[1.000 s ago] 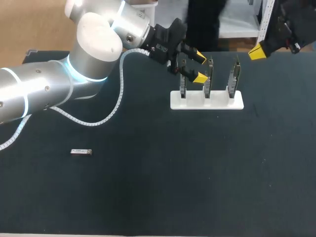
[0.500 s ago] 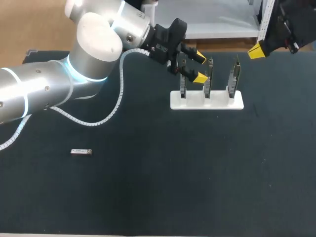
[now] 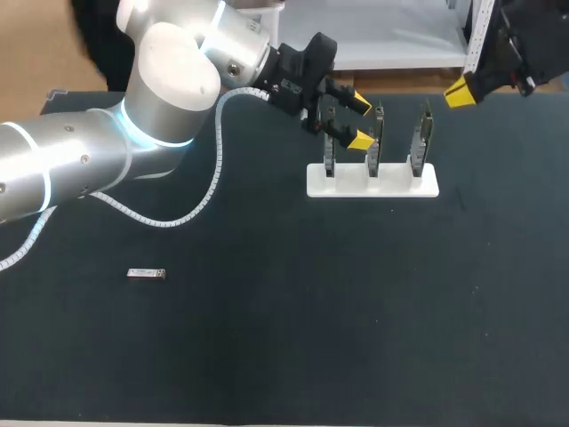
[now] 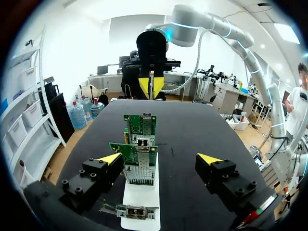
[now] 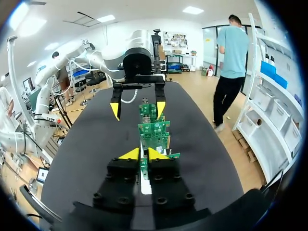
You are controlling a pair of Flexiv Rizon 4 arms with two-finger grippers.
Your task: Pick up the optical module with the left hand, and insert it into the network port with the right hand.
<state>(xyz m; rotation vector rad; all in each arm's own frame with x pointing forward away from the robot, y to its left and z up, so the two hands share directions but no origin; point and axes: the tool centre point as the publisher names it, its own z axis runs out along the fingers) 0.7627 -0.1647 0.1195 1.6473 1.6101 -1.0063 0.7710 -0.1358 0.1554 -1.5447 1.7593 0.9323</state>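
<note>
At the far left of my dark table (image 3: pixel 267 338), the small silver module (image 3: pixel 147 274) lies flat on its own, well apart from both arms, so I judge the pick-up has not begun. Further right, my left claw (image 3: pixel 361 122) hangs with its yellow fingers spread wide and empty at the middle one of three green circuit boards (image 3: pixel 376 133) standing upright in a white stand (image 3: pixel 373 181). At the far right, my right claw (image 5: pixel 143 154) waits beyond the stand, fingers pressed together on nothing; grasping, handing over and inserting are all left to do.
</note>
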